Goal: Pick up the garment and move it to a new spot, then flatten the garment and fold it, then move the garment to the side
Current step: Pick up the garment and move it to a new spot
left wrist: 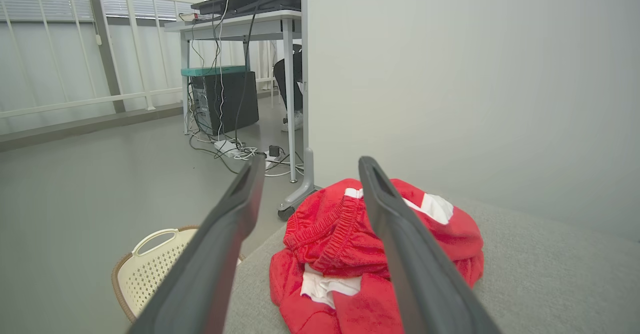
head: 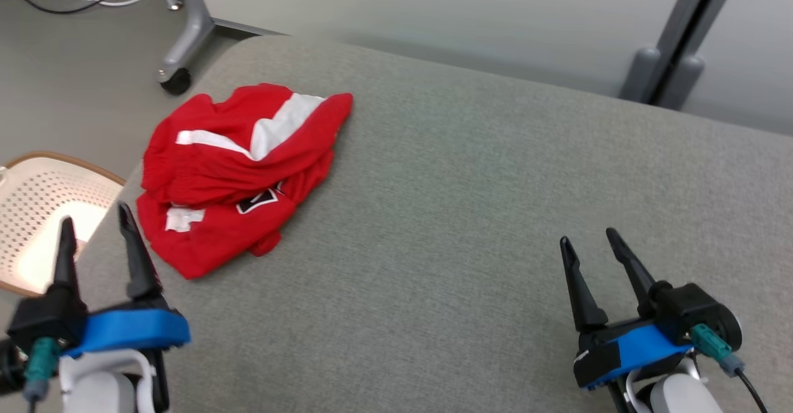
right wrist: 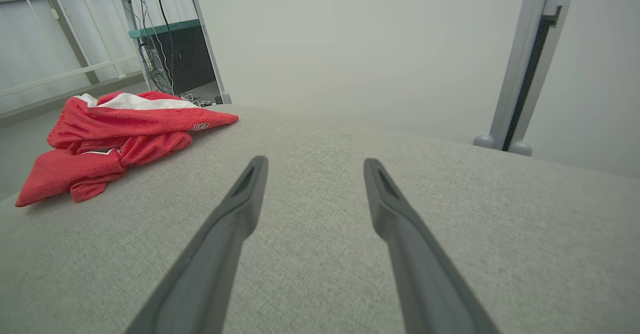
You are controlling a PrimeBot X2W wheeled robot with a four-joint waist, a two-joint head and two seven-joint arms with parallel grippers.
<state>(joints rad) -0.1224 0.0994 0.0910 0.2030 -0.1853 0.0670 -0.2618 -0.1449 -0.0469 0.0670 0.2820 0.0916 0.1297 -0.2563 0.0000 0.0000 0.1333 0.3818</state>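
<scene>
The garment [head: 235,171], red shorts with white stripes, is lying crumpled on the far left part of the grey worktop [head: 464,227], close to its left edge. Its long axis is running diagonally, from near left to far right. The far-right end is narrowing to a blunt corner that is pointing toward the far side, while the near-left end is bunching into a wider, thicker fold. In the left wrist view the gathered elastic waistband [left wrist: 320,224] is facing the left gripper.

The left gripper [head: 94,215] is hovering at the near left, over the worktop's left edge. Its fingers [left wrist: 220,254] are standing spread apart, holding nothing, and are pointing at the garment's near-left end, close to it but not touching.

The right gripper [head: 587,236] is hovering at the near right over bare worktop, well apart from the garment. Its fingers [right wrist: 225,244] are likewise standing wide and empty, pointing toward the far side.

A perforated cream basket [head: 62,160] is sitting on the floor just left of the worktop.
</scene>
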